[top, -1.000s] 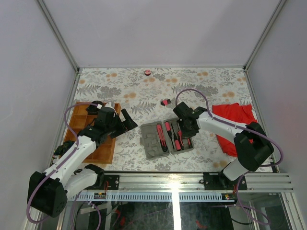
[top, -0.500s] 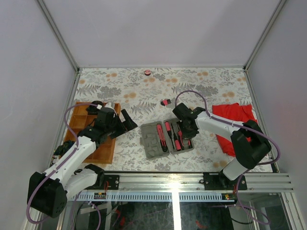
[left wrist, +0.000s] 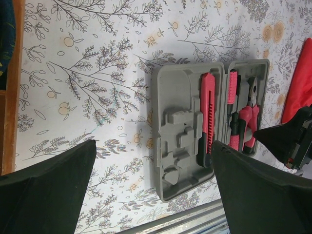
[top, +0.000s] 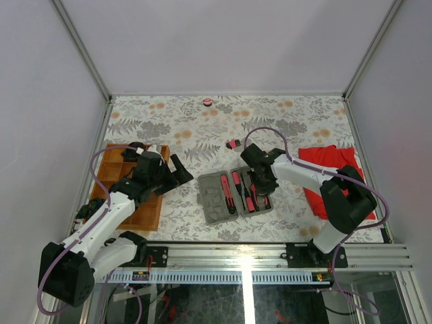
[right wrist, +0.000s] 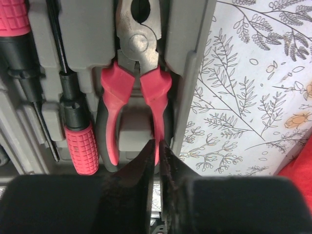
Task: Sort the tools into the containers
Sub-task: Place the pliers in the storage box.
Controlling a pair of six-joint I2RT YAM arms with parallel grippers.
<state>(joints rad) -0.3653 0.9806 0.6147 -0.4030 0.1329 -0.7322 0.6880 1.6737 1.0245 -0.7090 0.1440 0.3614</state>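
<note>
Notes right fingers point(right wrist: 139, 168) narrowed to a slit, tips at the right handle of the pliers point(right wrist: 138, 46) seated in the grey case point(left wrist: 178, 102), and left fingers point(left wrist: 53, 190) spread wide, case ahead between them on the surface point(left wrist: 97, 73).

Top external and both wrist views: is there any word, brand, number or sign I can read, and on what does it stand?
No readable text in any view.
The grey case, the pliers, the screwdrivers and the wooden tray show no lettering.
The tablecloth bears only a leaf and flower print.
</note>
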